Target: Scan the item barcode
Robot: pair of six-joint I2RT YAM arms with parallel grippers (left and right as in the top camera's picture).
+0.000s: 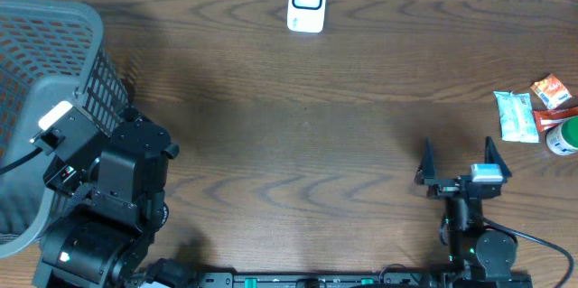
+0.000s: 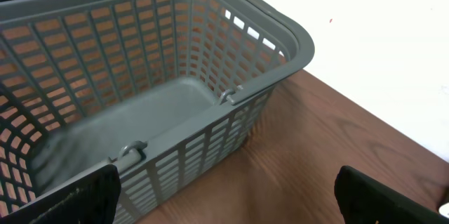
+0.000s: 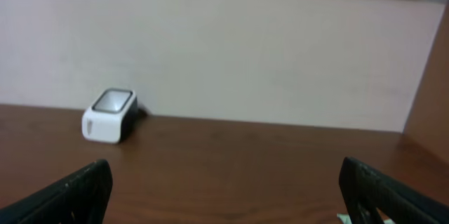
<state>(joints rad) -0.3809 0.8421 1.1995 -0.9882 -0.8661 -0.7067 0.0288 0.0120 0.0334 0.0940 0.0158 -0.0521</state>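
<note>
Gaping empty — right gripper [image 1: 458,145] faces scanner [image 1: 307,2], left gripper [image 2: 224,199] faces basket [image 2: 284,31].

A dark wood-grain table [image 1: 298,144] is shown from above. A grey basket [image 1: 36,35] (plastic, lattice-walled) is set at left, a white scanner [image 1: 307,2] at the far edge, and snack packets [image 1: 516,115] at right.

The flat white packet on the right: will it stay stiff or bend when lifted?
The white packet looks like a thin, flat pouch, so it probably flexes. Being small, it is likely light and may slide when pushed.
</note>
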